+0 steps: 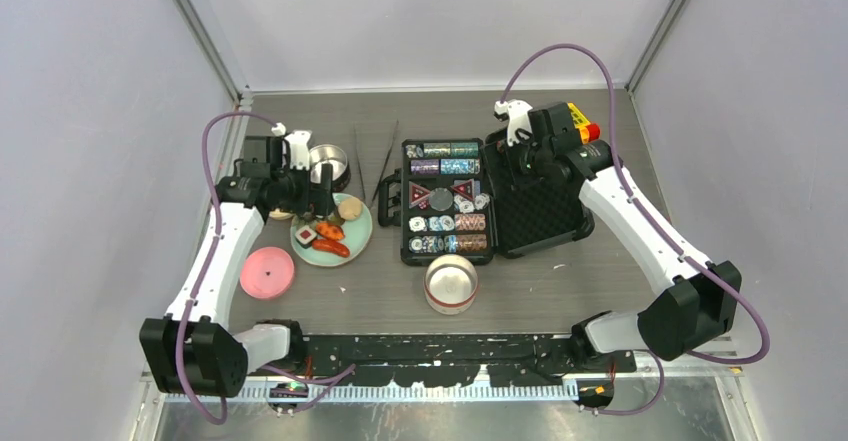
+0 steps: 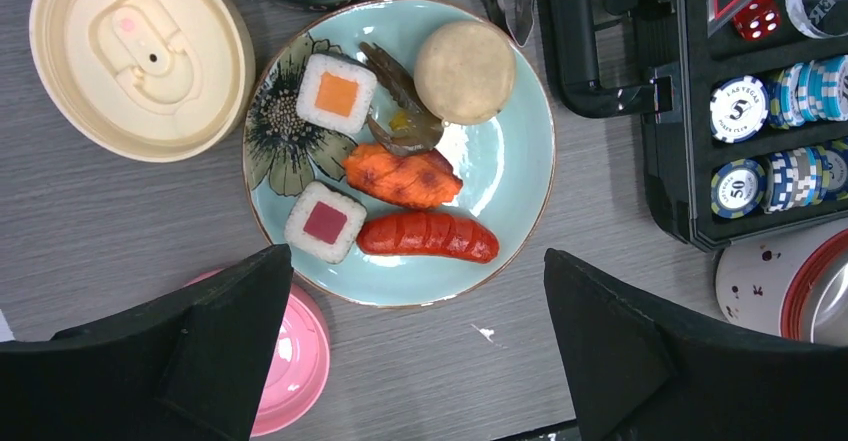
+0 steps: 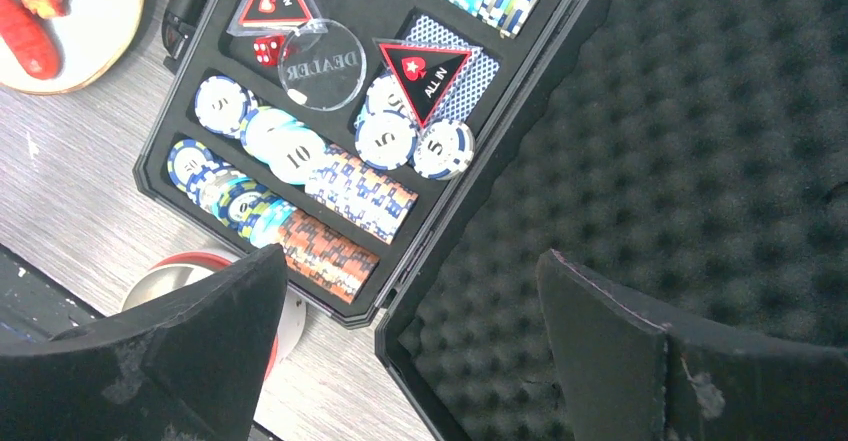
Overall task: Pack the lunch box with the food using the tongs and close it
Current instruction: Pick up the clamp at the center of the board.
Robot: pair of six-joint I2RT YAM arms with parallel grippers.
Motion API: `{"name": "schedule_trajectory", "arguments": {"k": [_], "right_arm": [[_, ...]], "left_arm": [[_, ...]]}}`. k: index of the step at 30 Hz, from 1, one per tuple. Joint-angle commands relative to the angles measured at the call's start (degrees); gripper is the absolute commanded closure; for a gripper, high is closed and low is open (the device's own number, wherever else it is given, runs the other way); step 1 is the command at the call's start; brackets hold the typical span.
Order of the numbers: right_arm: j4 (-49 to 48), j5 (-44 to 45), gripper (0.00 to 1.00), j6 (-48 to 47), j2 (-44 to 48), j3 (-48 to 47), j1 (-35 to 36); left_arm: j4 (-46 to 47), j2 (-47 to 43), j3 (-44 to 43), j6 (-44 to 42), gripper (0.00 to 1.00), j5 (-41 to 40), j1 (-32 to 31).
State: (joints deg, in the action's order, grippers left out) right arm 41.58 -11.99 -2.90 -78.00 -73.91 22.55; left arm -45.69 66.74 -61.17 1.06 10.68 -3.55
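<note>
You're basically at square one. All the food (image 2: 415,176) sits on the plate (image 2: 505,161), mid-left in the top view. The tongs (image 1: 385,166) lie untouched on the desk (image 1: 560,281) just above it. Steel tub (image 1: 332,164) and pale tub (image 1: 451,283) are lidless, nothing visibly packed. Left tool (image 2: 416,291) and right tool (image 3: 412,281) are both spread apart, empty.

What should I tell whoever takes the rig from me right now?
Left gripper: open, empty, above the plate.
Right gripper: open, empty, above the open poker case.
Food: all on the plate.
Tongs: on the table behind the plate, untouched.
Steel tub behind the plate, pale tub in front of the case.
Pink lid and cream lid lie left of the plate.
Done: both lids off.
Left: take tongs, move food into tubs, close them.
</note>
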Motion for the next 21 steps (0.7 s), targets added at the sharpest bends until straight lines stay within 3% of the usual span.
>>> {"name": "schedule_trajectory", "arguments": {"k": [1,9,21], "right_arm": [[-4.0,0.7,0.01,0.8,1.3,0.0,0.1],[-6.6,7.5,0.01,5.3,2.7,0.4,0.0],[-7.3,7.8,0.01,5.1,5.9,3.5,0.0]], "left_arm": [[4.4,1.7,-3.2,0.0,0.0,-2.6,-2.2],[10.8,13.9,-12.8,4.4,0.02,-14.8,-10.1],[18.6,35.2,-25.1,14.9,0.43,-26.0,-16.7]]}}
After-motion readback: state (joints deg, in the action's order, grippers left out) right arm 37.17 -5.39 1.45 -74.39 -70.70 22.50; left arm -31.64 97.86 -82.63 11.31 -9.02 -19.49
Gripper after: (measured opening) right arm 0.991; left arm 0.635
